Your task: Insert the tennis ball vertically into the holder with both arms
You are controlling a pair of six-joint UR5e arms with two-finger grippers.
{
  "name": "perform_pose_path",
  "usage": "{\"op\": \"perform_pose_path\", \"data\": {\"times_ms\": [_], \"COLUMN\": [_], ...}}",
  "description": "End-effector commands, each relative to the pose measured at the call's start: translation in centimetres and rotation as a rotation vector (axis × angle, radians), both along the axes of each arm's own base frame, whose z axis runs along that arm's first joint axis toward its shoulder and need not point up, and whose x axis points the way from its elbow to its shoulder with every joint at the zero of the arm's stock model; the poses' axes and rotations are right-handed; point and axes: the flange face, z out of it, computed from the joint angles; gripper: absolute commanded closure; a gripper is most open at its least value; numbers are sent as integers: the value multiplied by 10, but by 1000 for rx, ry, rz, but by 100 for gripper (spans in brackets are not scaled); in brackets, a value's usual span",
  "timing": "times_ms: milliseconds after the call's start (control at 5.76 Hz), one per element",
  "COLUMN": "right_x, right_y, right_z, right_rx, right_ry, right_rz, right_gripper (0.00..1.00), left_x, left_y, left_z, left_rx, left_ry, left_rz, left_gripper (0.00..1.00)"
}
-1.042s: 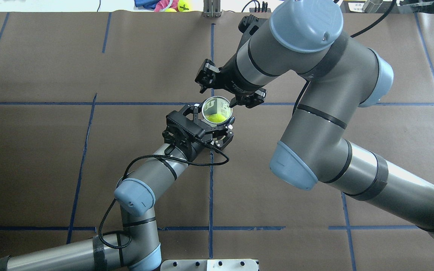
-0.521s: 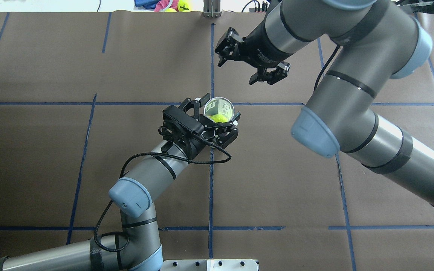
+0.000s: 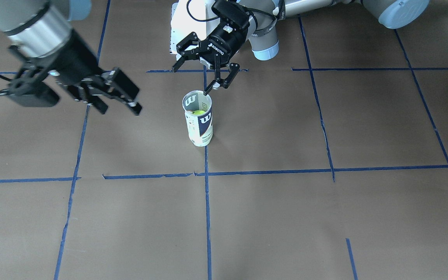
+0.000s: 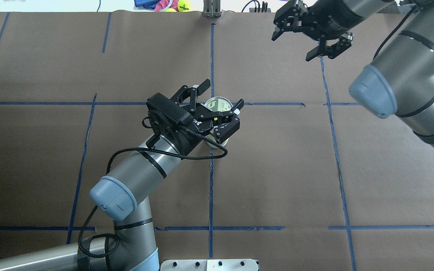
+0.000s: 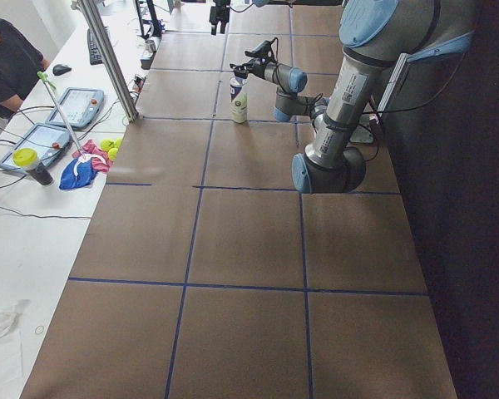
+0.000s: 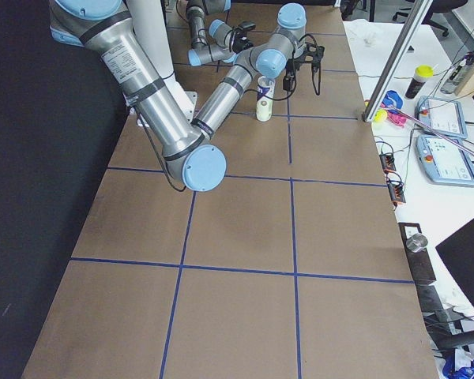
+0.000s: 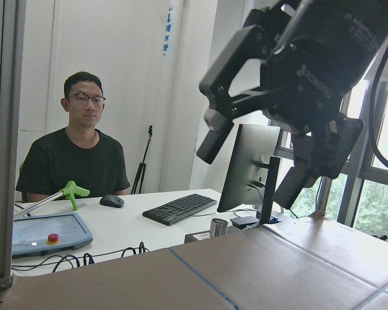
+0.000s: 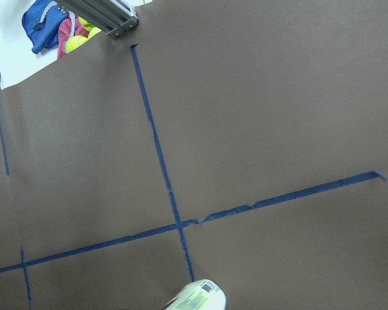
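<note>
- The holder stands upright on the brown-papered bench, just above the middle of the front-facing view, on a blue tape line that runs up the frame
- Its mouth is open and points straight up
- The tennis ball sits inside the holder, below the rim, and shows yellow-green through the mouth
- The left hand hangs over the holder at top centre of the front-facing view, its fingers spread wide and holding nothing
- I cannot tell whether one of its fingertips touches the holder's rim
- In the overhead view the left hand covers the near side of the holder's mouth
- The right hand is at the upper left of the front-facing view, well apart from the holder, fingers parted and empty
- In the overhead view it is in the upper right corner, raised over the bench
- The right wrist view catches only the holder's lower end at its bottom edge
- Spare balls and a cloth lie past the bench's far edge at the top of the overhead view
- A person in a black shirt sits at a white desk in the left wrist view
</note>
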Motion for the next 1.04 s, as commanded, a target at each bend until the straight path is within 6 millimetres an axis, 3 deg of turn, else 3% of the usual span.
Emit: {"op": "perform_pose_path", "data": {"times_ms": [0, 174, 347, 521, 695, 868], "right_x": [57, 95, 127, 136, 152, 176], "right_y": [2, -2, -4, -1, -2, -4], "right_z": [78, 107, 129, 147, 175, 202], "right_rx": [69, 98, 112, 114, 141, 164], "right_ry": [87, 101, 109, 127, 161, 192], "right_rz": [-22, -46, -49, -54, -77, -85], "right_gripper": [0, 0, 0, 0, 0, 0], "left_x": [-33, -47, -67, -107, -153, -200], "left_y": [-44, -77, -122, -172, -195, -215], "left_z": [27, 44, 77, 112, 179, 228], "left_rx": [-46, -112, -232, -347, -474, -614], "left_ry": [-118, -203, -254, -355, -426, -493], "left_rz": [-84, -134, -88, 30, 110, 207], "left_gripper": [0, 0, 0, 0, 0, 0]}}
